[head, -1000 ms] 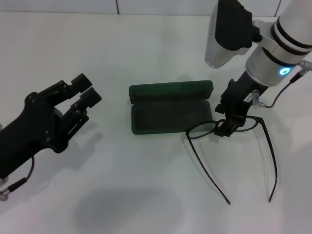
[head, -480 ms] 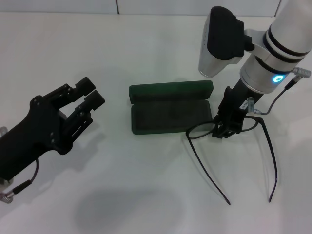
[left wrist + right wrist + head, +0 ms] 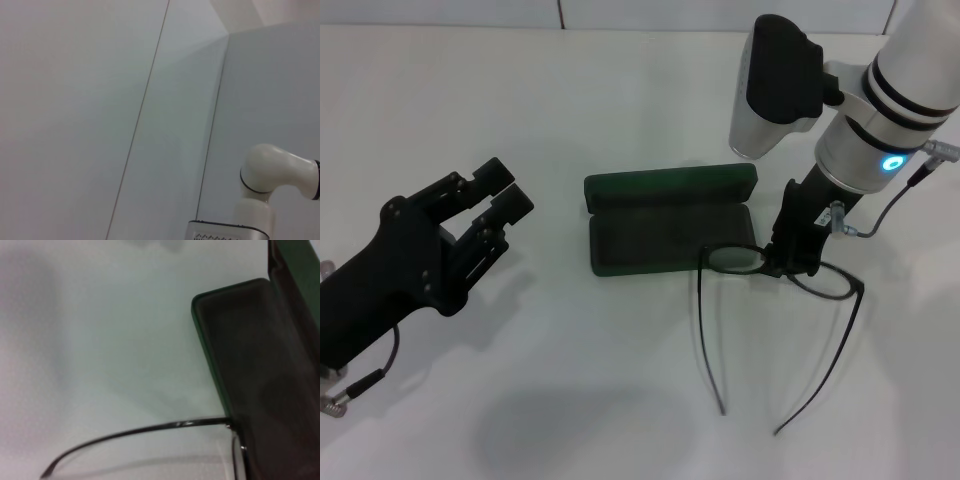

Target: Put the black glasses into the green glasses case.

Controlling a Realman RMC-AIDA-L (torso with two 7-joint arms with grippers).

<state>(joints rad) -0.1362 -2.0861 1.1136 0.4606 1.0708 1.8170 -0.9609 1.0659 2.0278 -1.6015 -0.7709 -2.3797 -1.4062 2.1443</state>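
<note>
A smooth white table holds the open, felt-lined green glasses case. At its 4 o'clock, the right gripper pinches the thin black glasses. The left gripper hangs parted at 9 o'clock.

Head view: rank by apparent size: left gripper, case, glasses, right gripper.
1. Left gripper, though nearness to the camera inflates it.
2. Glasses and case: too alike in extent to rank.
3. Right gripper, at the glasses' bridge.

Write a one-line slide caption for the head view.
Right gripper holds the glasses beside the open case; left gripper idle.
</note>
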